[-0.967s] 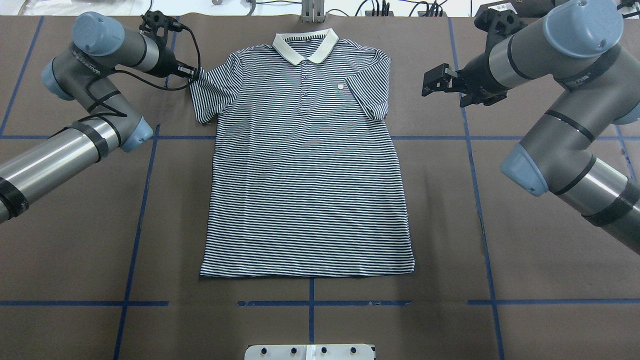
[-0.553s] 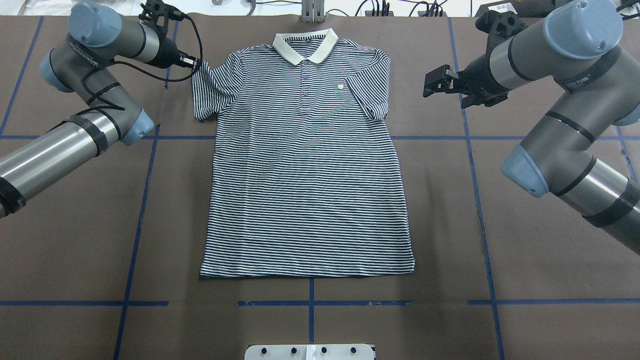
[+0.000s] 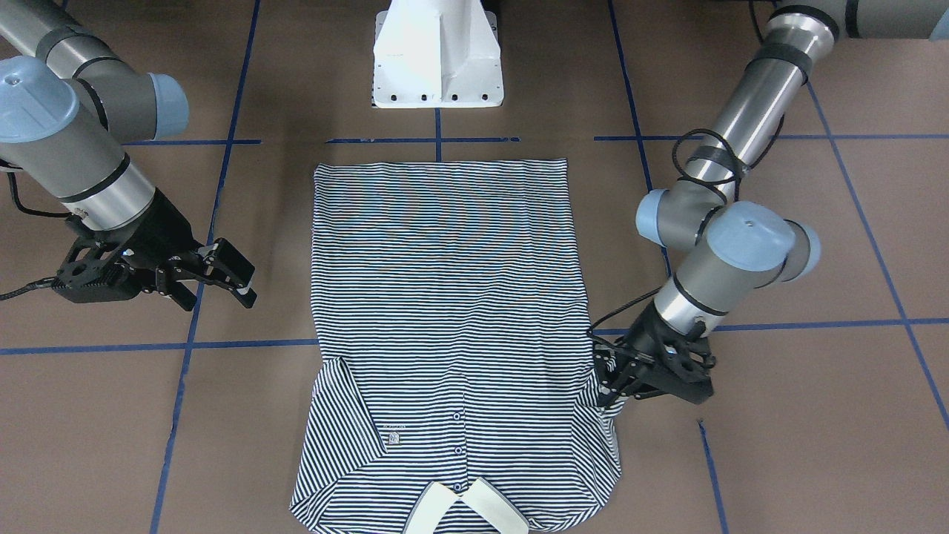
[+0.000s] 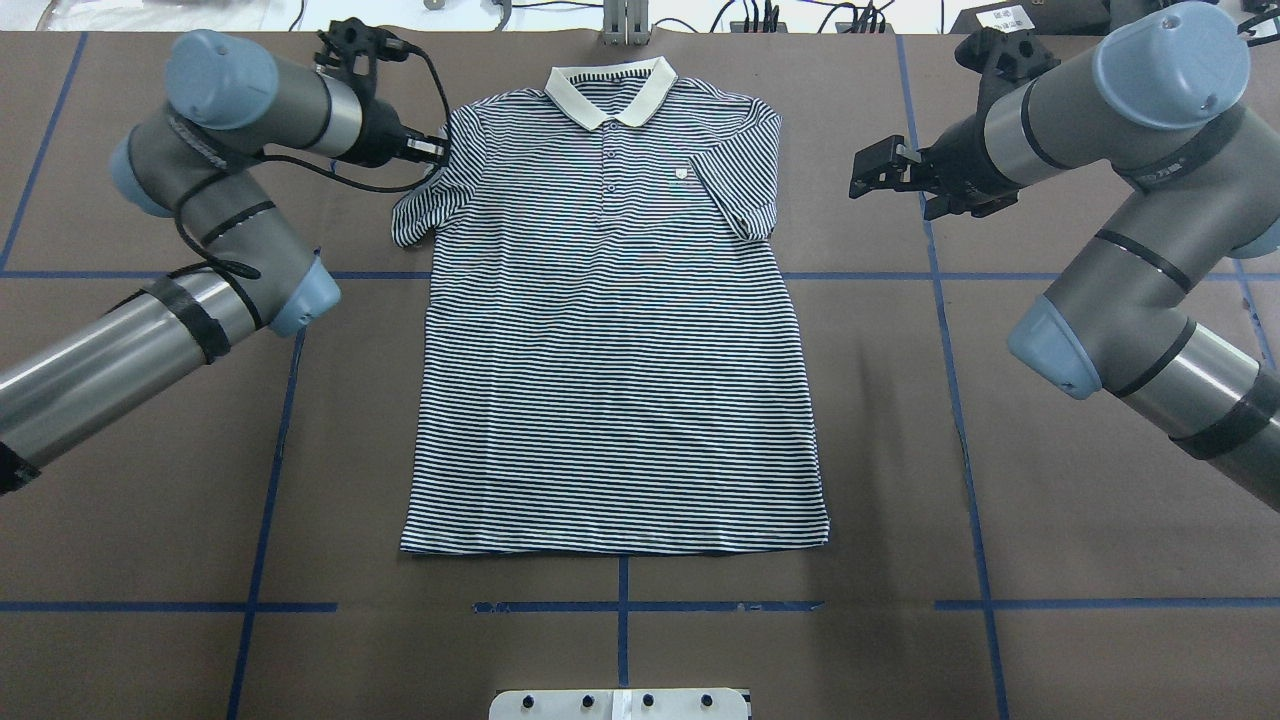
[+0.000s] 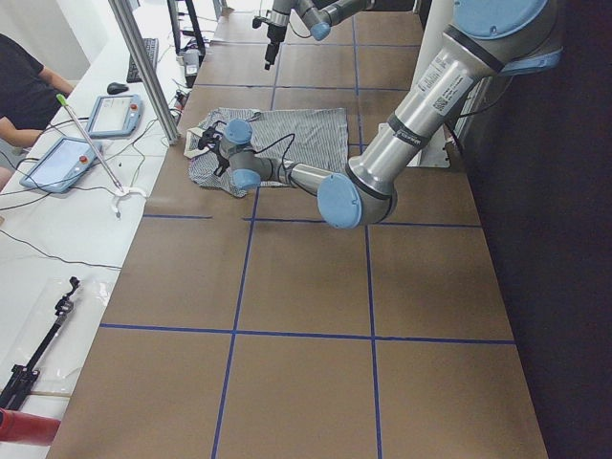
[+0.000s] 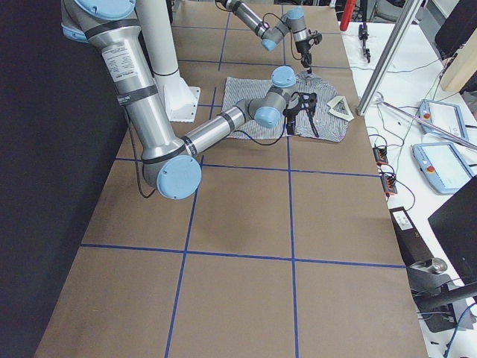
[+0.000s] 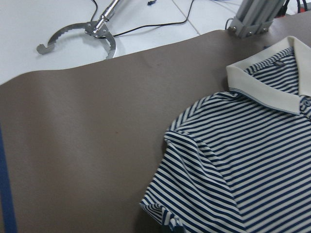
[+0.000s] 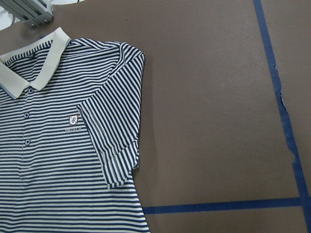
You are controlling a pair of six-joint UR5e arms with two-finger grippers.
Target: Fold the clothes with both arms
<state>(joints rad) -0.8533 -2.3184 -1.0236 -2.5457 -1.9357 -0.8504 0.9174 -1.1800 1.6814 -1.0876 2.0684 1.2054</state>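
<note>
1. I see my left gripper (image 4: 436, 152) clamped on the polo shirt (image 4: 610, 350), with one sleeve bunched at its fingertips.
2. My right gripper (image 4: 864, 172) hangs with jaws spread, near the other sleeve but apart from it.
3. The shirt body lies flat between the 2 grippers.

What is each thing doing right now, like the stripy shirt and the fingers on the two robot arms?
polo shirt: spread flat on the table, front up, one sleeve folded in.
collar: lying flat and open.
sleeve by the left arm: pinched at its edge, rumpled.
sleeve by the right arm: lying flat, folded in over the chest.
left arm's fingers: shut on that sleeve's edge.
right arm's fingers: open, empty, apart from the shirt.
</note>
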